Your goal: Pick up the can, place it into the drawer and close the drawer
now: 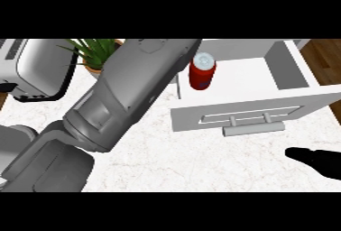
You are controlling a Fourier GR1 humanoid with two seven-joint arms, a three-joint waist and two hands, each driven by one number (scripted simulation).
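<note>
A red can [202, 72] with a white top stands upright inside the open white drawer [293, 67], near its left wall. The drawer's front panel [193, 118] faces me and carries a grey bar handle [253, 129]. My left forearm [126, 90] rises from the lower left and ends right beside the can at the picture's upper edge; the left hand itself does not show. My right hand [316, 161] lies low at the right edge over the counter, below the drawer front, with its fingers relaxed and holding nothing.
A silver toaster [33, 67] stands at the back left. A potted green plant [96, 50] sits behind the left forearm. The white marbled counter [200, 162] stretches in front of the drawer. Wooden floor [323, 54] shows at the right.
</note>
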